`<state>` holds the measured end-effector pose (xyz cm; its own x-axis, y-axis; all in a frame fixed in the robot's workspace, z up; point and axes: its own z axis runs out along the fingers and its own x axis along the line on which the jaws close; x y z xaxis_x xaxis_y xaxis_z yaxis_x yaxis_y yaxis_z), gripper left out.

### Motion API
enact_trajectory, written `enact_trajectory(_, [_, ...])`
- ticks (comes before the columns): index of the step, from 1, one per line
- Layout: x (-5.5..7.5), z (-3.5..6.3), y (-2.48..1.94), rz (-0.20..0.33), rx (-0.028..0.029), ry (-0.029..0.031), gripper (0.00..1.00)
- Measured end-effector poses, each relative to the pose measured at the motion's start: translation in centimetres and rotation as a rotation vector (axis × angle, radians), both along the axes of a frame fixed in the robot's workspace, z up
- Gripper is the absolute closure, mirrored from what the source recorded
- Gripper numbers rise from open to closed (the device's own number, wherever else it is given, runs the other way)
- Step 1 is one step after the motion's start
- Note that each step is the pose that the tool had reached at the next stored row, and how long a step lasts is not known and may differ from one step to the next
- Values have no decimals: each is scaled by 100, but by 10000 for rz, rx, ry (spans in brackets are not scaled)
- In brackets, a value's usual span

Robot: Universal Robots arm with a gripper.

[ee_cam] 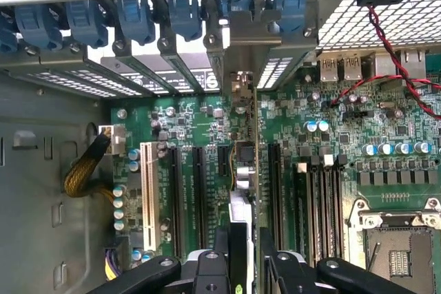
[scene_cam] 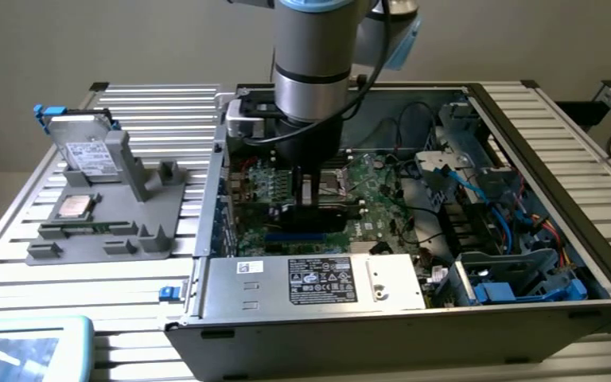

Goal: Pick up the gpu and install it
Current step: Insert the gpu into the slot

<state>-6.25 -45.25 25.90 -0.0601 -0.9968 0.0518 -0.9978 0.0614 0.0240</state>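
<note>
Closest in on the wrist view, the black two-fingered end effector [ee_cam: 242, 246] is clamped on the gpu [ee_cam: 247, 184], a thin dark card with a silvery metal end bracket. One finger sits on each flat face, so the card hangs upright and you only see it edge-on. I reckon that's the whole point of the grip: hold the faces, keep the bottom edge free to go down into a slot.

Right under it is the green motherboard [ee_cam: 331, 142]. The card runs parallel to the long black expansion slots [ee_cam: 196, 191], in the gap between two groups of them. Can't tell if the edge is actually in a slot or just above one.

Further along, the bracket end points at the row of blue plastic clips [ee_cam: 134, 18] on the rear wall, which is where a bracket has to line up, so the orientation makes sense.

Pulling back to the exterior view, the arm reaches straight down into the open grey metal computer case [scene_cam: 539, 103], which is lying on its side so the board faces up. The silver labelled power supply box [scene_cam: 317, 278] sits along the case's near edge.

Well off to the exterior view's left, a grey plastic holder [scene_cam: 104, 231] on the ribbed aluminium surface [scene_cam: 9, 263] has the silver hard drive [scene_cam: 88, 151] standing in it
</note>
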Motion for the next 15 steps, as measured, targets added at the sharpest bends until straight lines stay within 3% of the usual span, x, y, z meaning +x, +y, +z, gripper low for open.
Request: enact_trajectory(15, [-31,-4,30,-1,0,0,73])
